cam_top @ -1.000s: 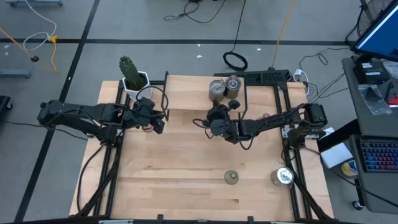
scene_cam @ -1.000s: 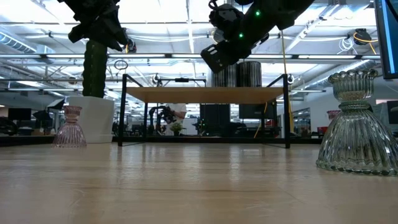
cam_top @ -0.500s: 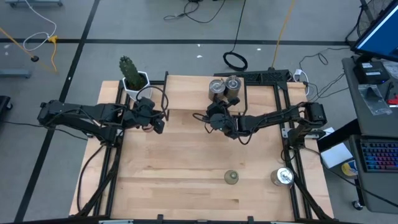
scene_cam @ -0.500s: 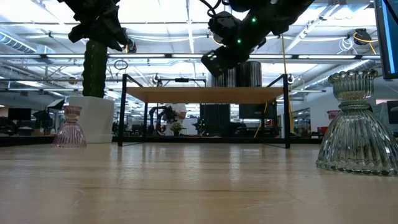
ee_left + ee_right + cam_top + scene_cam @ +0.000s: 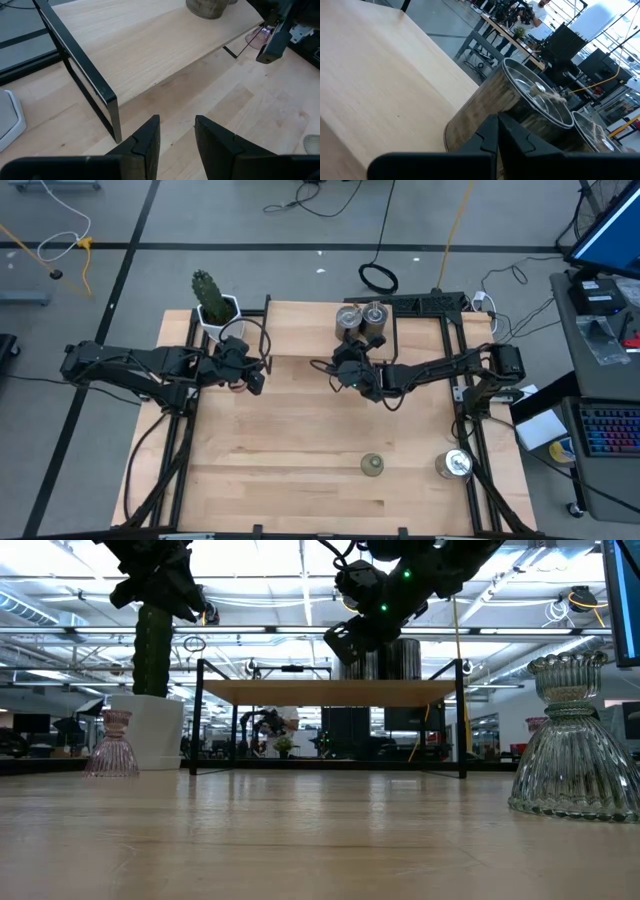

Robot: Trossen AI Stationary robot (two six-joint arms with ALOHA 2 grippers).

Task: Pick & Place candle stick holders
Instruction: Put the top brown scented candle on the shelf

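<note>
Two silvery metal canisters stand on a raised wooden shelf (image 5: 300, 330) at the table's far side. My right gripper (image 5: 342, 366) is shut and points almost level at the nearer one (image 5: 520, 107), just short of it above the shelf's near edge. My left gripper (image 5: 176, 132) hangs open over the table left of the shelf, with nothing between its fingers. An olive-green holder (image 5: 372, 466) and a silvery metal canister (image 5: 565, 740) stand on the table near its front. A pinkish glass holder (image 5: 112, 743) stands beside the cactus pot.
A cactus in a white pot (image 5: 213, 305) stands at the far left corner. The shelf rests on black metal legs (image 5: 107, 107), and another pinkish glass holder (image 5: 256, 36) stands to the right of it. Bare wood stretches across the table's middle (image 5: 300, 430).
My right gripper, still shut, has moved a little toward the table's far edge, up to the shelf and its silvery canisters.
</note>
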